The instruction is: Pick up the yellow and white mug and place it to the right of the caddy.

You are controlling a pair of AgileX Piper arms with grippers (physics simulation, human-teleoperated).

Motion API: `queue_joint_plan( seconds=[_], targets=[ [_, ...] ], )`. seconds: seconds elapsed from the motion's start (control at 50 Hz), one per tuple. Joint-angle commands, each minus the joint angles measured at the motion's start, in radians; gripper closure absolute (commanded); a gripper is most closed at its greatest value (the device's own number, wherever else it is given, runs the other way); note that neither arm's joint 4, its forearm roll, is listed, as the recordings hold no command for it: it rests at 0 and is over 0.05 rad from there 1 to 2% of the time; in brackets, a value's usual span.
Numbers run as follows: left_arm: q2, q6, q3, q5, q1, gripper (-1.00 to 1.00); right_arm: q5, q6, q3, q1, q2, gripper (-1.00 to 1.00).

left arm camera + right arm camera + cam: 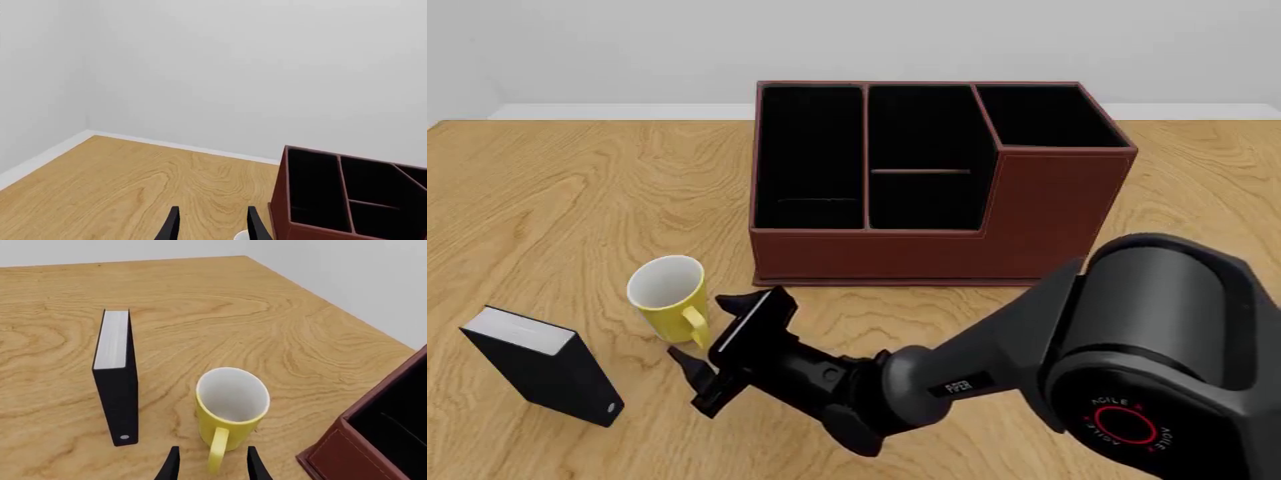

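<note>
Two arms are mine to run, but only the right one shows in my front view, reaching across from the lower right toward the yellow and white mug [669, 297]. That mug stands upright on the wooden table [574, 190], white inside showing, its loop handle turned toward me. It sits near the front left corner of the caddy [934, 235], apart from it, with the black block [542, 367] standing just to its left. My right gripper [718, 352] is low beside the mug on the near side; in the right wrist view its fingers [172, 466] are parted a little and the mug's handle [217, 456] lies between them, though I cannot tell whether either pad touches it. The caddy's three black compartments are open to the top, the taller section at its right end. My left gripper [212, 227] appears only in its own wrist view, fingers narrowly apart with nothing clearly held; a sliver of white [241, 235] shows at the picture's edge between them, and I cannot tell what it is.
</note>
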Motion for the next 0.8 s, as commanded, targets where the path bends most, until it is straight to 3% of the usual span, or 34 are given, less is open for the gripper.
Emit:
queue_joint_plan(
  seconds=[0.02,0.8],
  targets=[
    [0.0,-0.002,0.002,-0.003,0.003,-1.0,0.012,0.001,-0.017,0.001,0.008,-1.0],
    [0.0,-0.01,0.022,-0.019,0.003,-1.0,0.033,0.01,-0.064,-0.002,0.057,-1.0]
  ],
)
